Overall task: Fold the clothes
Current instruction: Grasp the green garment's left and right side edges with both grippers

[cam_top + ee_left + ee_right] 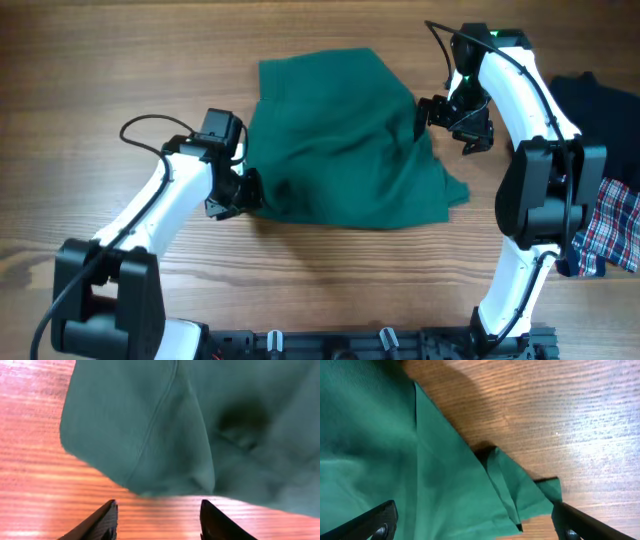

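The clothes, one plain dark green garment, lie crumpled and partly folded in the middle of the table. My left gripper sits at the garment's lower left edge. In the left wrist view the left gripper is open over bare wood, and the green hem lies just beyond its fingertips. My right gripper is at the garment's right side. In the right wrist view the right gripper stands wide open above the green cloth and a folded corner, gripping nothing.
A dark navy garment lies at the far right edge of the wooden table. A red-white-blue plaid cloth lies below it, beside the right arm's base.
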Controlling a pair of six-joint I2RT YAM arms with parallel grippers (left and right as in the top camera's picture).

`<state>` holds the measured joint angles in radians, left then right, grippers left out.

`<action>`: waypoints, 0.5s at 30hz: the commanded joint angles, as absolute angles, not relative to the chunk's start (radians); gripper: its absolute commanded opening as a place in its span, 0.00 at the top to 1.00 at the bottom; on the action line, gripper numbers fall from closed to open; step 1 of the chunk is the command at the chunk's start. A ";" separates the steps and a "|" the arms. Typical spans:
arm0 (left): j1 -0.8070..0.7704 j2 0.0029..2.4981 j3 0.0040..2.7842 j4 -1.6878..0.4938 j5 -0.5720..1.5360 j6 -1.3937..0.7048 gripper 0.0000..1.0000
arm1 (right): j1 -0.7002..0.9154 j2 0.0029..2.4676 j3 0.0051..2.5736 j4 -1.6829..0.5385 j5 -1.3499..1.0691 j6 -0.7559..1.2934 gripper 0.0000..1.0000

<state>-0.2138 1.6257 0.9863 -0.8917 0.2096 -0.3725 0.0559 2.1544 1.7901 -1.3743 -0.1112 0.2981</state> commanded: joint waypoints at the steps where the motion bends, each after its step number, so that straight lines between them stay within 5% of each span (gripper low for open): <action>1: -0.202 1.686 0.978 -0.851 0.207 -0.457 0.43 | 0.051 2.164 1.795 -1.386 -0.132 0.315 0.00; 6: -0.179 1.741 0.975 -0.836 0.208 -0.549 0.31 | 0.051 2.164 1.795 -1.361 -0.170 0.319 0.00; 15: -0.139 1.745 0.974 -0.772 0.209 -0.559 0.31 | 0.051 2.156 1.795 -1.373 -0.218 0.321 0.00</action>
